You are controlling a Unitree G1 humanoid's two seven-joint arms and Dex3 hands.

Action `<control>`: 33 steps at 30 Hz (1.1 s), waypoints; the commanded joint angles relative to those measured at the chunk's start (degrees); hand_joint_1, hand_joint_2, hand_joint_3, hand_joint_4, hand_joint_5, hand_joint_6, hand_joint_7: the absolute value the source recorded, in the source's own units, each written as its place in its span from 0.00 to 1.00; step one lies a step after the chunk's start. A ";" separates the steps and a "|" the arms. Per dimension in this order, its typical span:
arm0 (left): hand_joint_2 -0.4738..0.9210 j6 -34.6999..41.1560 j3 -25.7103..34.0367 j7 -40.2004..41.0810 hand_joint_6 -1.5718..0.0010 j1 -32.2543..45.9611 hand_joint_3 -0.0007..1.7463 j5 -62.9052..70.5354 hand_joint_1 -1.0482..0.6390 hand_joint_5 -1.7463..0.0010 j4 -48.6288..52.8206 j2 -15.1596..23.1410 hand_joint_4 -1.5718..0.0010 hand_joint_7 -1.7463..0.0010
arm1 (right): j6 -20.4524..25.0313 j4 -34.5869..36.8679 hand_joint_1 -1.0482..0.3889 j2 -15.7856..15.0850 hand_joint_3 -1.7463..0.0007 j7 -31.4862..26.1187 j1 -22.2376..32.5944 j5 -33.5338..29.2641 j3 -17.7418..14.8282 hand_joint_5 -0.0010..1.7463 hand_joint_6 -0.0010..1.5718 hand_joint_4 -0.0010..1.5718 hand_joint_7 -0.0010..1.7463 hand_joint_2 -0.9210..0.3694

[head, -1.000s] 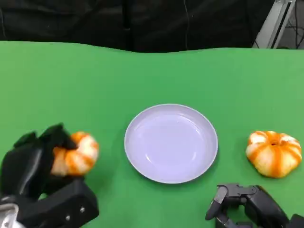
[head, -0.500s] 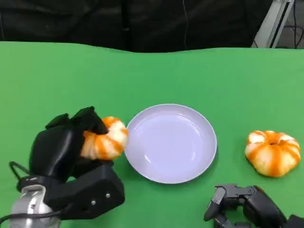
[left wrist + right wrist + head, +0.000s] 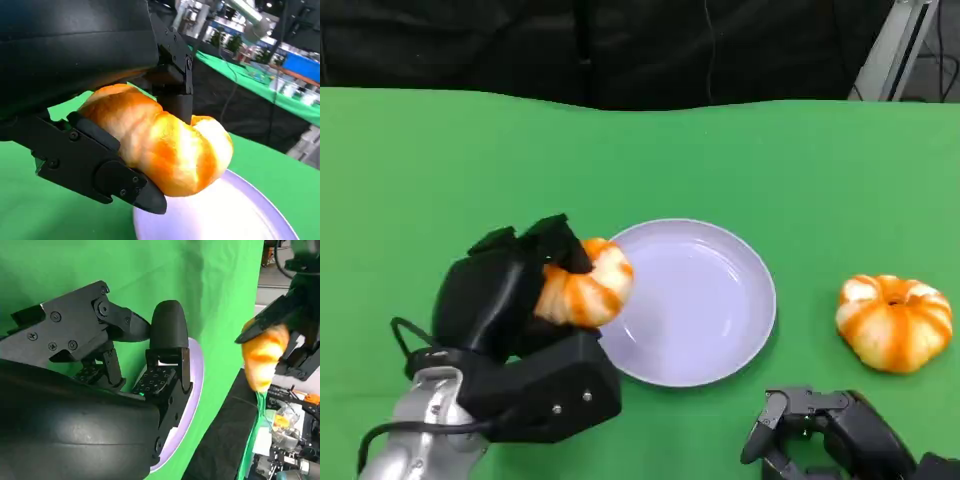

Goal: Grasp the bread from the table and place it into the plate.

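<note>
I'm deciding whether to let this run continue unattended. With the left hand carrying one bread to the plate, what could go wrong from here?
1. The held bread hangs over the plate's left rim, not its middle; released there, it might tip off onto the green table.
2. The left hand is close to that rim and may nudge the plate.
3. The second bread on the table lies beyond the right hand.

Two orange-and-white bread rolls: one bread (image 3: 585,288) in the left hand (image 3: 515,300), a second roll (image 3: 895,322) on the green table (image 3: 430,170); one white plate (image 3: 705,305); two black hands, counting the right hand (image 3: 830,440)
</note>
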 commanded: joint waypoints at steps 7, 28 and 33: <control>0.91 -1.21 -3.63 0.05 0.57 -5.94 0.00 1.26 0.58 0.14 6.66 -1.83 0.61 0.30 | -0.02 -0.51 0.64 -0.56 0.50 -1.46 0.50 -0.80 0.22 0.84 0.54 0.51 0.66 0.20; 0.92 -6.64 -7.03 -0.05 0.58 -20.25 0.00 -0.02 0.57 0.07 28.42 -6.33 0.63 0.24 | 0.21 -0.79 0.64 -0.30 0.50 -1.65 0.85 -0.91 0.59 0.84 0.55 0.52 0.64 0.20; 0.91 -8.14 -7.99 0.05 0.58 -23.03 0.00 -0.19 0.58 0.08 33.01 -7.47 0.61 0.26 | -0.37 -0.69 0.64 -0.31 0.50 -1.95 0.77 -1.30 0.67 0.83 0.55 0.51 0.64 0.20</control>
